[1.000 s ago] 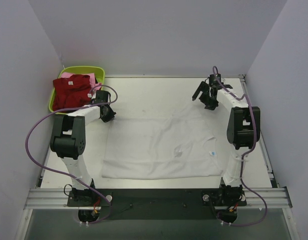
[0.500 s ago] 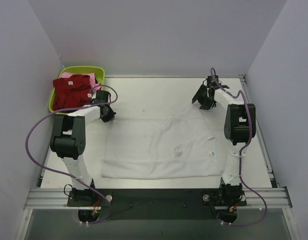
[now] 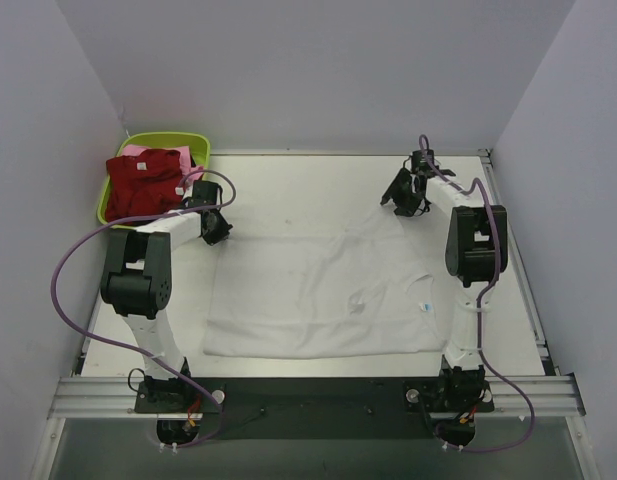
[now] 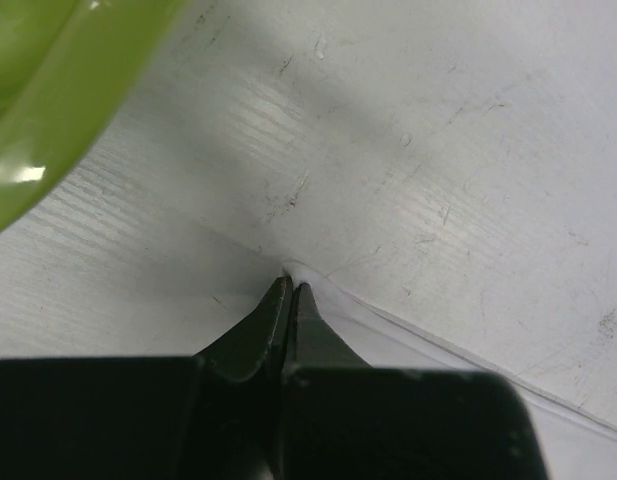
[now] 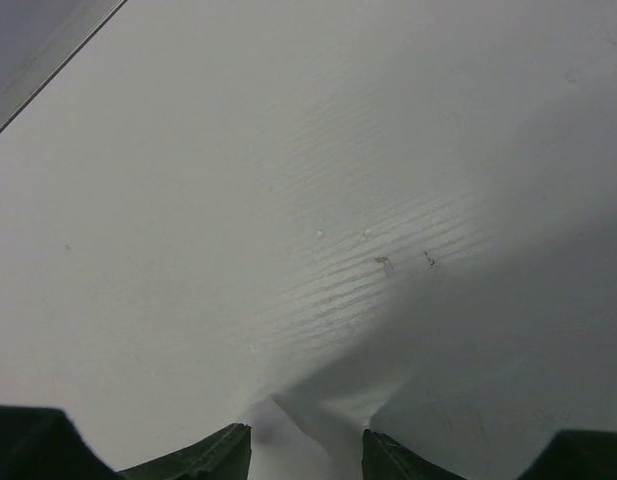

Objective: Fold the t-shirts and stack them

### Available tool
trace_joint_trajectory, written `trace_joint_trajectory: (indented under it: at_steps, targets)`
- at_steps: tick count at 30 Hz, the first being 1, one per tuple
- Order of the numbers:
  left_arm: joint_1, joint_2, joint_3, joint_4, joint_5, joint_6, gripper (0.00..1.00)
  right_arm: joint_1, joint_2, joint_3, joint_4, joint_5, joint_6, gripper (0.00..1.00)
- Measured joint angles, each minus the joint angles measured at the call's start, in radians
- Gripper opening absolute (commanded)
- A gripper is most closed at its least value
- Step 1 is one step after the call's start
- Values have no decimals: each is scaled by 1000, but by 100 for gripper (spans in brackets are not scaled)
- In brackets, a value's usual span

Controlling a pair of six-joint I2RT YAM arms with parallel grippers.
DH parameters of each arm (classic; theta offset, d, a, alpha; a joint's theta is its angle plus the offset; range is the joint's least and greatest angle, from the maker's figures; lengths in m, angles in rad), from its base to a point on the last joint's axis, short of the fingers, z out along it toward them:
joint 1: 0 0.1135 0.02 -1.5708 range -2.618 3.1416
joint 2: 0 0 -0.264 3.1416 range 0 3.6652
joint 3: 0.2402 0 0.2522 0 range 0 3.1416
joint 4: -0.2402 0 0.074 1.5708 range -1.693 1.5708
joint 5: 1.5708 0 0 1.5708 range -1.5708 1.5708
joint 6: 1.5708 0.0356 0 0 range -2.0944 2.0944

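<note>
My left gripper (image 4: 291,285) is pinched tight on a corner of the white t-shirt (image 3: 318,290), which lies spread flat on the table (image 3: 288,185); my right gripper (image 5: 306,445) stands half-wide, jaws either side of a raised peak of that cloth, not yet clamped; the dark red t-shirt (image 3: 143,182) and the pink t-shirt (image 3: 136,152) sit in the lime-green basin (image 3: 166,138).

A t-shirt (image 3: 318,295) lies spread on the table (image 3: 288,185); heaped shirts (image 3: 143,180) fill the far-left basin (image 3: 166,137).

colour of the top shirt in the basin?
Dark red shirt, over a pink one in the lime-green basin. Clearest in the top external view.
</note>
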Motion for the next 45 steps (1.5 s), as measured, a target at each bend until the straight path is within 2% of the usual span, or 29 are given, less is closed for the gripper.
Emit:
trace_joint_trajectory:
  at_steps: [9,10,12,21,26,38,45]
  targets:
    - [0,0,0,0,-5,-3,0,17,14,4,4,-18,16,20]
    - [0,0,0,0,-5,-3,0,17,15,4,3,-18,16,16]
    - [0,0,0,0,-5,-3,0,17,16,3,-1,-18,18,0]
    - [0,-4,-5,2,-10,-8,0,19,13,-2,-3,2,-4,0]
    - [1,-23,-14,-19,-21,-11,0,44,-57,-76,8,61,-50,0]
    - [3,-280,-113,-58,-36,-14,0,75,-539,-328,30,135,-97,0]
    - [3,-415,-212,-80,-43,-20,0,76,-752,-523,11,176,-98,0]
